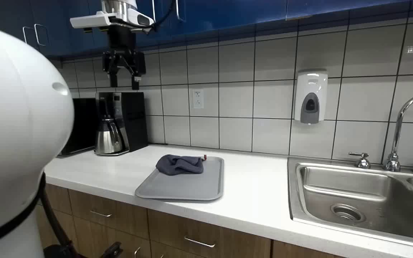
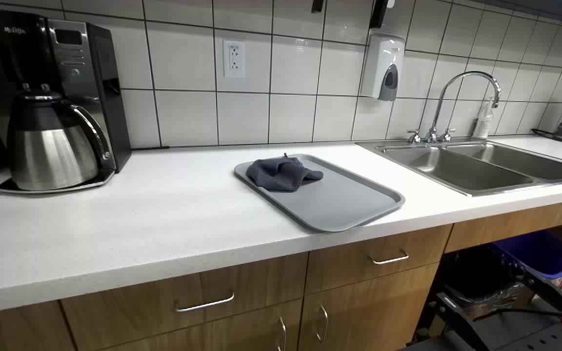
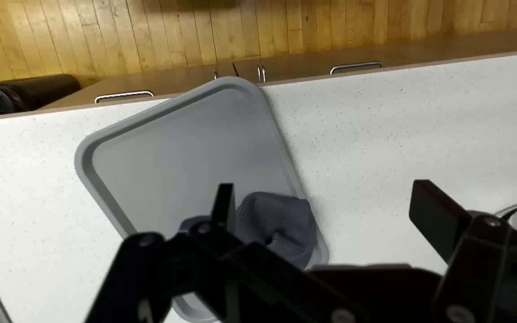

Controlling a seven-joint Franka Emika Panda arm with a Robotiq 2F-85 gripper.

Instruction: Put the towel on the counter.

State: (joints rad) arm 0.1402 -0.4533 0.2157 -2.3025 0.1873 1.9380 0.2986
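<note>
A dark grey-blue towel (image 1: 179, 165) lies crumpled on the back left part of a grey tray (image 1: 192, 188). The towel (image 2: 281, 174) and tray (image 2: 344, 202) also show in another exterior view. The tray rests on the white counter (image 1: 253, 190). My gripper (image 1: 124, 85) is open and empty, high above the counter near the coffee maker. Its fingertips (image 2: 348, 10) show at the top edge in an exterior view. In the wrist view, the gripper (image 3: 324, 190) has its fingers wide apart, and one finger partly covers the towel (image 3: 281, 220).
A coffee maker (image 1: 131, 118) with a steel carafe (image 2: 51, 156) stands left of the tray. A sink (image 1: 342, 190) with a faucet (image 1: 400, 122) is at the right. A soap dispenser (image 1: 311, 96) hangs on the tiled wall. Blue cabinets (image 1: 228, 12) hang above.
</note>
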